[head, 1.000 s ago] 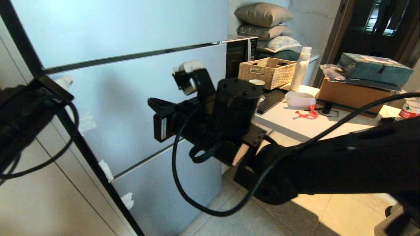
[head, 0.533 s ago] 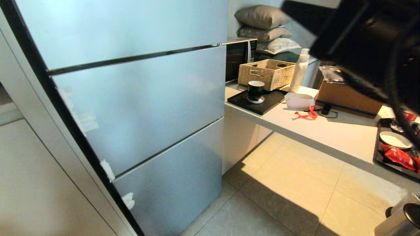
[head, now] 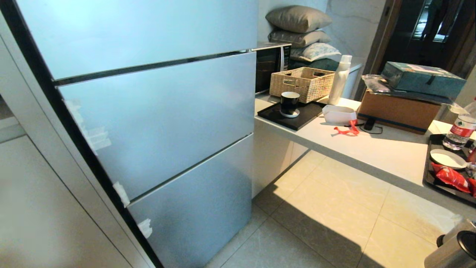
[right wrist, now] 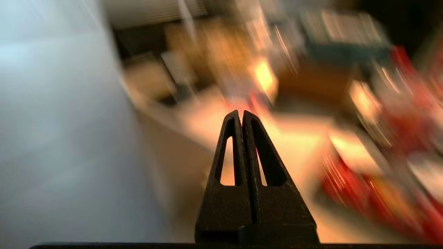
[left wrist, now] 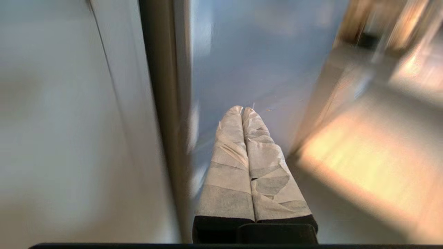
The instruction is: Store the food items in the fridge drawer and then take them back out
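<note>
The fridge [head: 156, 111] stands with all its silver-blue door panels closed, so the fridge drawer is hidden. Red food items [head: 450, 176] lie on a black tray [head: 427, 163] at the counter's right end, partly cut off by the picture's edge. Neither arm shows in the head view. In the left wrist view my left gripper [left wrist: 242, 109], its fingers wrapped in pale tape, is shut and empty in front of the fridge's blue panel. In the right wrist view my right gripper [right wrist: 240, 112] is shut and empty, pointing toward the blurred counter.
A white counter [head: 372, 149] runs right of the fridge, carrying a black mug [head: 289, 103], a wicker basket [head: 303, 82], a white bottle [head: 340, 78], a cardboard box [head: 398, 109] and a water bottle [head: 459, 132]. A metal bin [head: 453, 249] stands on the tiled floor at lower right.
Both arms, which reached across the fridge front a second ago, have swung out of the head view. The fridge panels stay closed.
</note>
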{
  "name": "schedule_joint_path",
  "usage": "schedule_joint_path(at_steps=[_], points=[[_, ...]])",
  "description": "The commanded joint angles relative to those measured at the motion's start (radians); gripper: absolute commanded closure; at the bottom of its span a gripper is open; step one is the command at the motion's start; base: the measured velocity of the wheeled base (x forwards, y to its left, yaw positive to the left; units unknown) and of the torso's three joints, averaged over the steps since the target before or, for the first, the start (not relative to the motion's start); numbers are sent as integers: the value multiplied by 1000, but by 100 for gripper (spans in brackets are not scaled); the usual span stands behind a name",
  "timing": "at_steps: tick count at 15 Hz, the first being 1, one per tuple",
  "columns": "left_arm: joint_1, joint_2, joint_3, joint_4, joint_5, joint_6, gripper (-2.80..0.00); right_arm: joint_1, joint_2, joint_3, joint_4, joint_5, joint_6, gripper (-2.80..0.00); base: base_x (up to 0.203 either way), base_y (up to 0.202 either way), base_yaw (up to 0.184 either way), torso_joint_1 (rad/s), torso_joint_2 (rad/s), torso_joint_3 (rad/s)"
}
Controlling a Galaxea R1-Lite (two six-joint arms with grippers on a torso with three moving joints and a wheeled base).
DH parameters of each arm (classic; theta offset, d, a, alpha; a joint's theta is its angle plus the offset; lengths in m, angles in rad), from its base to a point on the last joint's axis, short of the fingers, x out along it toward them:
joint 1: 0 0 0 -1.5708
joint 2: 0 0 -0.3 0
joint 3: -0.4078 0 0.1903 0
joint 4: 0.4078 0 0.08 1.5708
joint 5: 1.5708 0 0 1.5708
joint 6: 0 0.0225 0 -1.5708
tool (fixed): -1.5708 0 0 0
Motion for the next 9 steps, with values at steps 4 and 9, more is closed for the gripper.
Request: schedule_joint_path(at_steps=[4,9], points=[[7,-117,258,142,-163,112,0,-76,-392,484,202,3,-100,0,0,0,0,0,0,0],[49,-170,237,231,-186,104,0,-57,-552,575,217,80,-93,0,0,0,0,0,0,0]])
